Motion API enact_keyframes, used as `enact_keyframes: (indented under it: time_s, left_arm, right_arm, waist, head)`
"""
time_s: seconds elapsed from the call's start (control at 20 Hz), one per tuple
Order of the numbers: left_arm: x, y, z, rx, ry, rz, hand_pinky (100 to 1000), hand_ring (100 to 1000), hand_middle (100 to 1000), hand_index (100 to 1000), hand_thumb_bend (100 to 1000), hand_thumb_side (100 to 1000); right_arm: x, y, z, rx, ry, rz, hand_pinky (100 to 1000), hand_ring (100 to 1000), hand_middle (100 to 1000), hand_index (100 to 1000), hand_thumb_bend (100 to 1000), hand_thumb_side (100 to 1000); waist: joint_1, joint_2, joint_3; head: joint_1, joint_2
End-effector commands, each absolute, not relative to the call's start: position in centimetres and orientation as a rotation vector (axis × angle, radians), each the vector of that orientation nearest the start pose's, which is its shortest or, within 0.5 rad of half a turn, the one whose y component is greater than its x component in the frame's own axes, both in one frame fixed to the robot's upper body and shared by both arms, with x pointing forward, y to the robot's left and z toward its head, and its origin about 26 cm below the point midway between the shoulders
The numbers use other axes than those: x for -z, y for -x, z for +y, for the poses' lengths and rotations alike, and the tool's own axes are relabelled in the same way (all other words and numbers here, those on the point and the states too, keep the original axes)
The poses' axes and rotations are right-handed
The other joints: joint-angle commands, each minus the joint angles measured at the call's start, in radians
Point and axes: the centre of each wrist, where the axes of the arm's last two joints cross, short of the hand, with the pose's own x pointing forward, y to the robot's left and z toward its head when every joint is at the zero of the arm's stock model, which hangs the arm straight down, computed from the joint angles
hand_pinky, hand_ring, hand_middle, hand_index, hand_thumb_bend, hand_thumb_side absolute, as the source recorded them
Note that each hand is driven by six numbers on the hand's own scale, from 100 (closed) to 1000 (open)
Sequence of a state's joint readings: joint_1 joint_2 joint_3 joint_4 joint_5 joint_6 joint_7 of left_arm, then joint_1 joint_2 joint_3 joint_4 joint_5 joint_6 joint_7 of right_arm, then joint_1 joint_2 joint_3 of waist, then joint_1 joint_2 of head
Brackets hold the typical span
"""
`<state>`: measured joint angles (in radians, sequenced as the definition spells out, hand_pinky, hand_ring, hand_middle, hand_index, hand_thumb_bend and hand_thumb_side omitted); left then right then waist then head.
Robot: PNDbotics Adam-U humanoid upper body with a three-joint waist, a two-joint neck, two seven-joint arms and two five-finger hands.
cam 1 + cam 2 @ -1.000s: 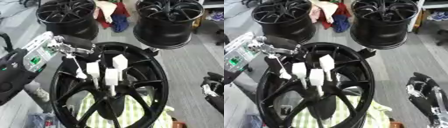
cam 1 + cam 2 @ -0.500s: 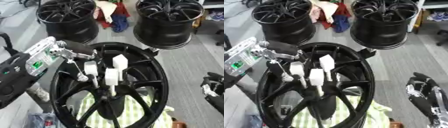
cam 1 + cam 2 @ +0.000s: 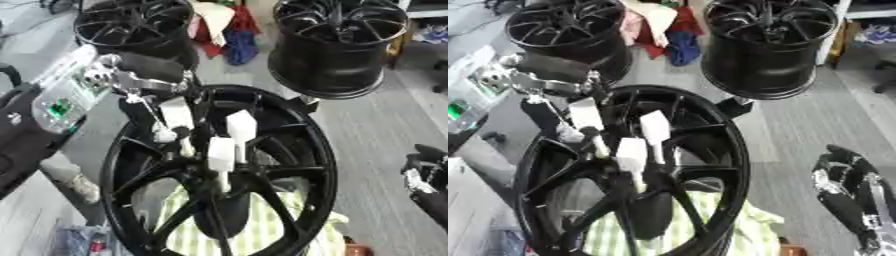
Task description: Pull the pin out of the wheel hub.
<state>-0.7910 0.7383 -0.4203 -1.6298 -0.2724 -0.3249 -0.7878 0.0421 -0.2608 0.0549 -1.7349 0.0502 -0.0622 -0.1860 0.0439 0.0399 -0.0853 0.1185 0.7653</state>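
Since a second ago the left robot hand (image 3: 131,80) has risen a little over the upper left of the wheel, and the white pin it holds has come along with it.

That left robot hand sits at the upper left of the big black wheel (image 3: 302,150), its silver and black fingers (image 3: 156,68) curled around the top of a thin white pin (image 3: 161,131). This pin hangs down from the fingers, tilted, with its lower end near the left spokes; whether that end touches the wheel cannot be told.

Two more white pins with broad flat tops stand near the hub (image 3: 219,192): one on the right (image 3: 241,129), and one lower, just left of it, closer to the hub's centre. The wheel lies in front of the robot, over a cloth with green and white stripes (image 3: 254,232).

The right robot hand (image 3: 846,190) rests at the lower right, well apart from the wheel, its fingers relaxed and holding nothing.

Behind, two other black wheels stand on the grey floor (image 3: 367,125), one at the upper left (image 3: 131,27) and one at the upper right (image 3: 337,45), with a heap of red, white and blue cloth (image 3: 223,27) between them.
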Motion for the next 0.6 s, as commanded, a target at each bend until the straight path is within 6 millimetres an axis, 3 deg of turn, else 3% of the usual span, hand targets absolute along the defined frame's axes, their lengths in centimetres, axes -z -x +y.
enact_keyframes:
  time_s: [0.05, 0.2, 0.35, 0.6]
  left_arm:
    - [-31.3, -36.0, 27.0, -2.844, 0.526, 1.975, 249, 390, 494, 642, 100, 161]
    - [-32.7, -34.5, 30.0, -2.835, 0.665, 2.063, 248, 390, 493, 642, 100, 157]
    - [-32.0, -33.3, 34.7, -2.861, 0.868, 2.224, 234, 385, 487, 642, 100, 139]
    - [-26.5, -32.3, 42.4, -2.961, 1.274, 2.467, 241, 387, 493, 650, 100, 120]
  right_arm:
    - [-3.8, -26.5, -29.3, -0.148, 0.345, -1.777, 687, 588, 653, 789, 100, 261]
    - [-3.8, -26.5, -29.5, -0.143, 0.356, -1.775, 687, 588, 653, 789, 100, 261]
    - [-3.7, -26.4, -29.6, -0.131, 0.366, -1.775, 687, 588, 653, 789, 100, 262]
    - [-3.7, -26.4, -29.7, -0.113, 0.376, -1.776, 687, 588, 653, 789, 100, 263]
  waist:
    - [0.0, -0.011, 0.008]
    - [0.003, -0.011, 0.016]
    - [0.003, -0.008, 0.034]
    - [-0.004, -0.001, 0.049]
  head:
    - [-0.01, 0.005]
    - [-0.016, 0.005]
    - [-0.034, 0.005]
    - [-0.044, 0.005]
